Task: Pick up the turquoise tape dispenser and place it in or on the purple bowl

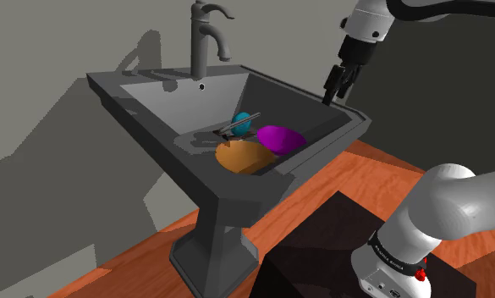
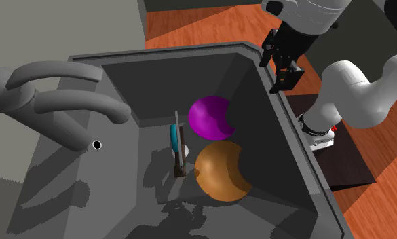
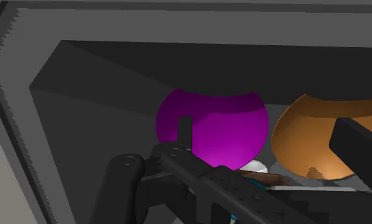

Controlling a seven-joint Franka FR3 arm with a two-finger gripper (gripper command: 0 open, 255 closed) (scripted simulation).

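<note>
Dark grey pedestal sink, angular basin with a wide flat rim. A tall grey faucet stands at the back edge, with a small round overflow hole in the basin's back wall under the spout. The pedestal foot stands on a reddish-orange wood plank floor. Plain grey wall behind and beside the sink, evenly lit, with darker grey shadows of sink and faucet falling across it toward the shoulder view's left.
</note>
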